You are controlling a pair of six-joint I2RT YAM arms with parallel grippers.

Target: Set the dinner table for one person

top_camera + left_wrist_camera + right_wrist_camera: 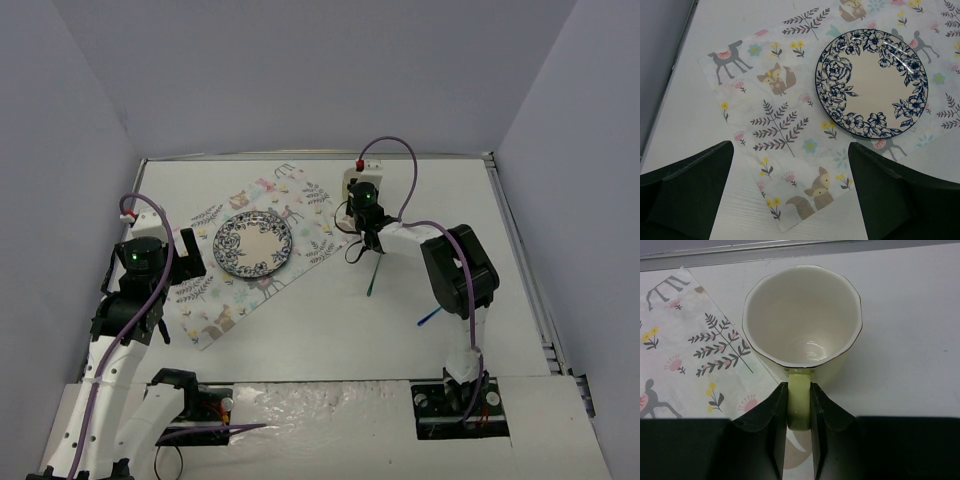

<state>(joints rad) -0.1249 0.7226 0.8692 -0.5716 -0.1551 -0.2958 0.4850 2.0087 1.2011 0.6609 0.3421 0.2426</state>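
The white dinner table (470, 230) carries a floral animal-print placemat (225, 290) with a blue-flowered plate (253, 245) on it. My right gripper (799, 407) is shut on the handle of a pale yellow mug (802, 325), which stands upright at the placemat's far right corner near the table's back edge. It also shows in the top view (352, 177), with my right gripper (361, 198) partly hiding it. My left gripper (790, 152) is open and empty above the placemat's (780, 115) near corner, left of the plate (871, 82).
A thin green utensil (372, 275) lies on the table right of the placemat. A thin blue one (431, 318) lies nearer the right arm's base. Grey walls enclose the table on three sides. The metal rim (790, 252) runs just beyond the mug.
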